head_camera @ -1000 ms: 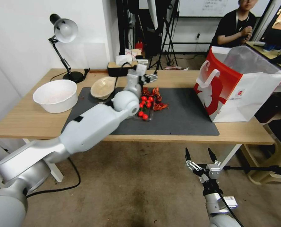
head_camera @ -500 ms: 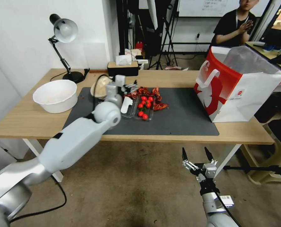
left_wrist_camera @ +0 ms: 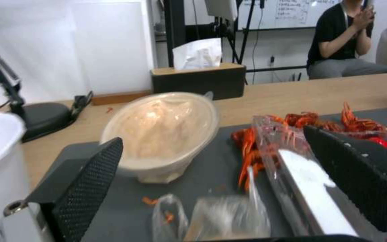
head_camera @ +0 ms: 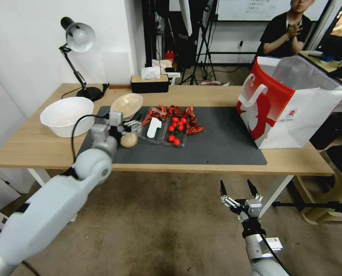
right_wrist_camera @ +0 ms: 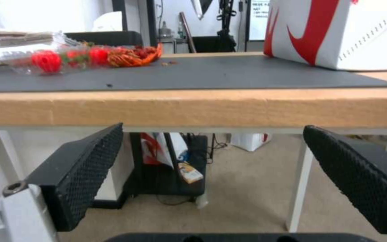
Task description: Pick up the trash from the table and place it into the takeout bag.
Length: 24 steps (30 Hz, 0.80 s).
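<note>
Hovering over the dark mat with the left gripper (head_camera: 133, 124) spread wide and holding nothing, right above the clear bag with beige bun (head_camera: 129, 139). Idling below the table (head_camera: 32, 147) edge with the right gripper (head_camera: 237, 188) open and empty, well apart from the takeout bag (head_camera: 289, 109)

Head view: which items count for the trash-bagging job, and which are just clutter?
Job:
- takeout bag, upright at the table's right end
- beige bowl
- bagged bun, at the open left gripper
- clear tray with red scraps and tomatoes
- table

Lying about:
- white bowl
- desk lamp
- tissue box

Right gripper waits open below the table edge.
</note>
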### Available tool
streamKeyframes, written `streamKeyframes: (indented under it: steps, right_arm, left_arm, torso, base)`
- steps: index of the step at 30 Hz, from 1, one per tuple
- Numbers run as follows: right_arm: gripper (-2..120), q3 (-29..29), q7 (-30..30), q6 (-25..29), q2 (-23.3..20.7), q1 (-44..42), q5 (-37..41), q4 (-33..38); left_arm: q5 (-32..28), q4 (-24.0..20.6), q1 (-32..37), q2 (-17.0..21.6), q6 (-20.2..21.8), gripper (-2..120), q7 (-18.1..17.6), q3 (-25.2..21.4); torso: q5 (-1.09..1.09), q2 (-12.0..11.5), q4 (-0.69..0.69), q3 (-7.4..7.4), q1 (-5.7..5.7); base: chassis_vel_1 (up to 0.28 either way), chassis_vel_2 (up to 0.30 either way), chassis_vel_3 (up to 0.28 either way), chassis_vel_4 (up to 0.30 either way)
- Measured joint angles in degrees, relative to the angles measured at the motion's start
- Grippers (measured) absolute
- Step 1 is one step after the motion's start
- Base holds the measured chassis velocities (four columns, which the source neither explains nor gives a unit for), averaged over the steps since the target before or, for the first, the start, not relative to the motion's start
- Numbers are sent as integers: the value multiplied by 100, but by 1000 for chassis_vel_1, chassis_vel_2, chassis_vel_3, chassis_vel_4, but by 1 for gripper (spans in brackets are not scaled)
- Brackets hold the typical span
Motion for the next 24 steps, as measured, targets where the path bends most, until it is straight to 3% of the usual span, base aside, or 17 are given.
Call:
streamKeyframes:
  steps: [12,21,24]
  right_arm:
    - [100,47,2,132,5,-68,10,-82]
    - [100,83,-57,265,50,-150,14,-10]
    - [100,123,-109,303,72,-221,20,80]
  left_arm:
    - [394,-421,968,-112,-183,100,124,-650]
    - [1090,-907,2374,-700,-482,100,545,-1488]
    - [1645,-963,3155,-1125,-934,100,722,-1847]
  torso:
    - [0,0,-1,0,0]
    - [1,0,-1,0,0]
    - [0,0,-1,0,1]
  base:
    - [0,0,0,0]
    - [0,0,0,0]
    - [0,0,0,0]
